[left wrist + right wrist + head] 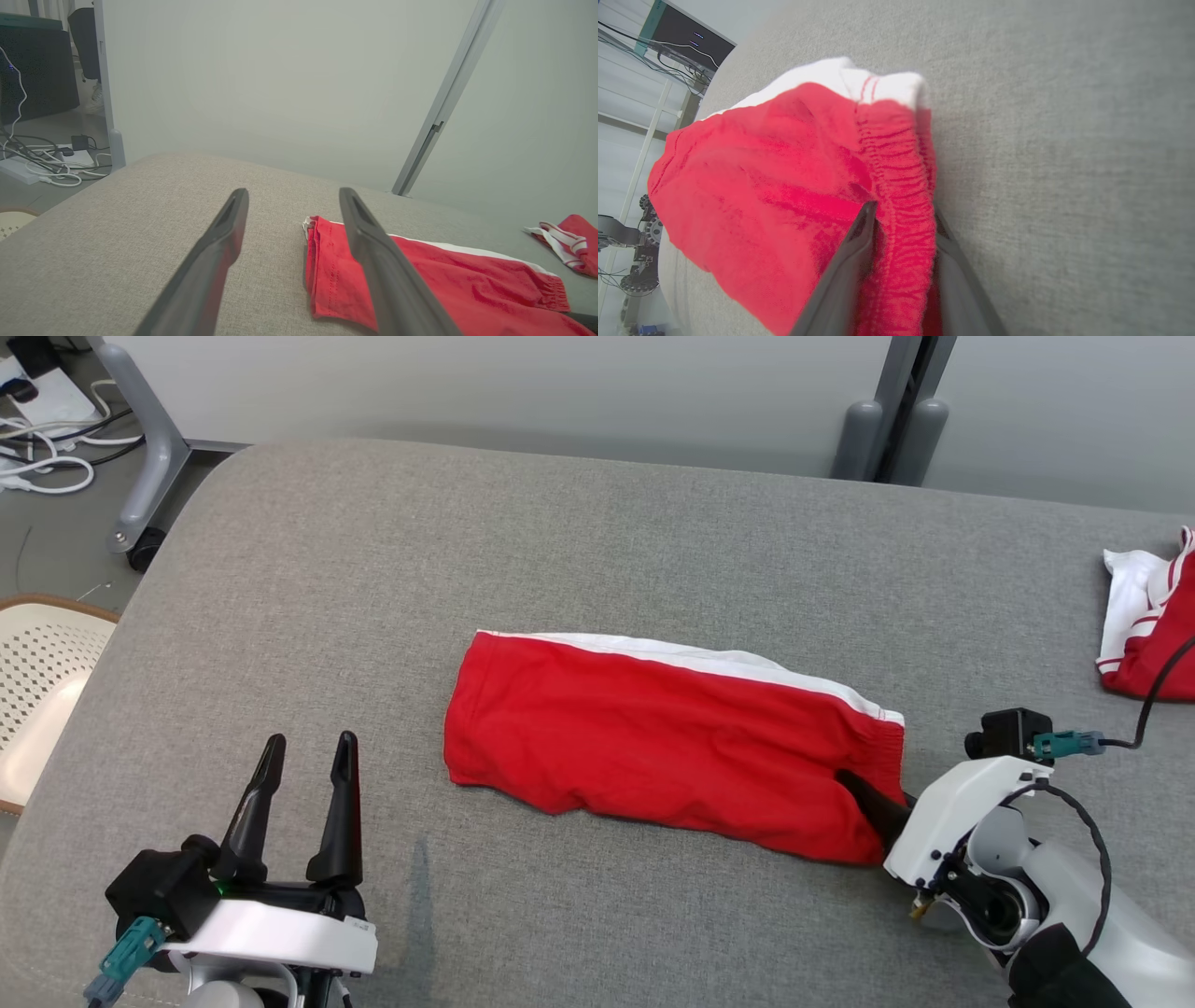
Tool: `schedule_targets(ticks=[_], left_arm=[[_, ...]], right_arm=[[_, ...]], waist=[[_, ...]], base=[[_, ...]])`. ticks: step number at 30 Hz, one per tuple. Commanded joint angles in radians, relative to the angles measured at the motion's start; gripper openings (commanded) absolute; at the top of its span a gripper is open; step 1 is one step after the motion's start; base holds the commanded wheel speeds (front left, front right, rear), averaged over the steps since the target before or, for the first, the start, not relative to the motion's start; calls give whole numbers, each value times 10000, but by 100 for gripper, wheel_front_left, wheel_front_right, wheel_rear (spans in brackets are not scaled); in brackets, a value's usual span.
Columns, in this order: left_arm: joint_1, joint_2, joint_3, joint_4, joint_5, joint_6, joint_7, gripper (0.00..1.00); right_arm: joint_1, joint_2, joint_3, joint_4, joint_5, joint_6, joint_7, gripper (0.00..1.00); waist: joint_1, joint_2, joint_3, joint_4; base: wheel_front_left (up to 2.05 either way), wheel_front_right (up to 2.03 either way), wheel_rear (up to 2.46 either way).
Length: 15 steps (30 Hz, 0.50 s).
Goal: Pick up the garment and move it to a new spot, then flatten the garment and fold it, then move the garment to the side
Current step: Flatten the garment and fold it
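While the right gripper (903, 212) pinches the garment (653, 737) by its waistband near the bench (373, 569) front edge, lift low and slowly. Left gripper (311, 742) hangs spread.

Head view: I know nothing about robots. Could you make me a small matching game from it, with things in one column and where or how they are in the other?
Things
1. left gripper
2. right gripper
3. red shorts
4. red-and-white garment

Places or states
A. at the far right edge of the grey surface
B. fingers either side of the waistband
C. folded, lying mid-surface
D. fingers spread, nothing between them

Pairs: 1-D, 2-B, 3-C, 4-A
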Motion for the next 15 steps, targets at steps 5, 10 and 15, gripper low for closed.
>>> schedule_targets(ticks=[5,10,15], left_arm=[[-244,-12,94,60,146,-81,-4,100],[-220,-54,118,130,187,-113,-4,100],[-204,-60,106,199,238,-145,-4,100]], right_arm=[[-21,53,295,75,211,-1,-199,0],[-119,-117,385,-93,446,-1,-453,0],[16,-457,439,-509,769,-1,-288,0]], waist=[[0,-1,42,15],[0,-1,7,-96],[0,-1,-71,-326]], base=[[0,0,0],[0,0,0],[0,0,0]])
